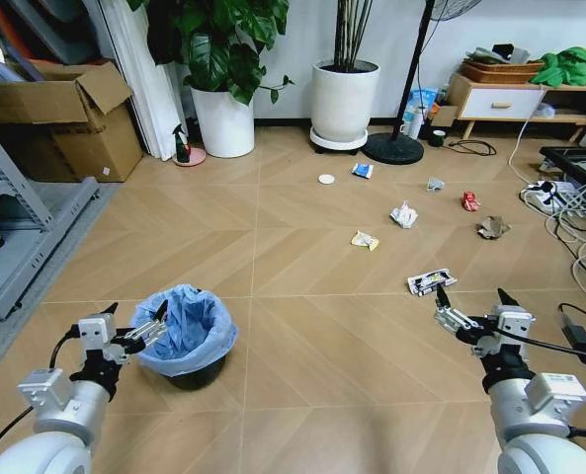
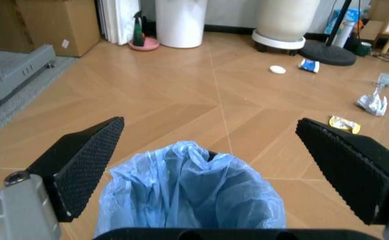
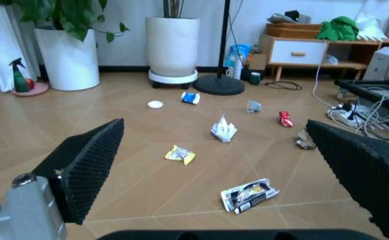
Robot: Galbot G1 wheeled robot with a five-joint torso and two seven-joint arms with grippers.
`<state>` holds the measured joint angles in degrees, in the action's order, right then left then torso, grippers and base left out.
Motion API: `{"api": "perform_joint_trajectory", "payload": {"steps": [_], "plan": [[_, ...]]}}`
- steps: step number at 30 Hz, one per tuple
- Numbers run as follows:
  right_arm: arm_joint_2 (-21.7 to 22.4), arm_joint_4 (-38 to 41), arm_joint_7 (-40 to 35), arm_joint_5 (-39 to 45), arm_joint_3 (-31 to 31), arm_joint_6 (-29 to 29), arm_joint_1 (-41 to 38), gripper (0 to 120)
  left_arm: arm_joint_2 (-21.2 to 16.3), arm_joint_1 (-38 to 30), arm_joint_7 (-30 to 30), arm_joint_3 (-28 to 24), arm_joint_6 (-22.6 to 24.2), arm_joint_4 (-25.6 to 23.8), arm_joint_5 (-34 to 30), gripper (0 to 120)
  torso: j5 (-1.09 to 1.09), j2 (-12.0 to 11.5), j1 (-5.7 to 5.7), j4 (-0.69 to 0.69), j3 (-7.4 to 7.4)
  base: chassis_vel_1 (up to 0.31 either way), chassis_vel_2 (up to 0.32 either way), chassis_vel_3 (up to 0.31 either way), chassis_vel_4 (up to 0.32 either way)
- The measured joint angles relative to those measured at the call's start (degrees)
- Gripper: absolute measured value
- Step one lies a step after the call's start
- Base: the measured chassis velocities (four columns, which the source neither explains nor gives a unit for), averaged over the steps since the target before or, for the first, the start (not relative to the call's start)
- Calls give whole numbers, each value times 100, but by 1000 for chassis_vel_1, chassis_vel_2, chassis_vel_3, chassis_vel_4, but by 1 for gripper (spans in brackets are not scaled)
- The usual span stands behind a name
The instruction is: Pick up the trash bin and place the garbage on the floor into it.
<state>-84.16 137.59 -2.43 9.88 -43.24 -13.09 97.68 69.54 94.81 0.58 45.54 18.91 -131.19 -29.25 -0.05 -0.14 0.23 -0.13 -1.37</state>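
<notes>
Blue-lined trash bin (image 1: 185, 336) on wooden floor (image 1: 302, 296), left tool (image 1: 134, 324) spread at its rim, right tool (image 1: 470, 300) spread beside black-white carton (image 1: 431, 282).

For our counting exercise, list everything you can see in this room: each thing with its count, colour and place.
Trash bin: one, black, blue bag, near left.
Garbage: eight scraps mid-floor, including carton, yellow wrapper, white paper, red can, white lid.
Floor: light brown wood.
Plant pots: two, white, by wall.
Spray bottle: one, green, beside left pot.
Cardboard box: one, brown, far left.
Left hand: open, at the bin.
Right hand: open, near the carton.
</notes>
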Motion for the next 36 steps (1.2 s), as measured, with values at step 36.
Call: {"api": "perform_joint_trajectory", "payload": {"steps": [36], "plan": [[-41, -87, 60, -54, -12, 74, -7, 100, -1322, -1385, 1041, -240, 2181, 1051, -1876, 100, -1, 0, 0, -1, 0, 0, 0, 0, 0]]}}
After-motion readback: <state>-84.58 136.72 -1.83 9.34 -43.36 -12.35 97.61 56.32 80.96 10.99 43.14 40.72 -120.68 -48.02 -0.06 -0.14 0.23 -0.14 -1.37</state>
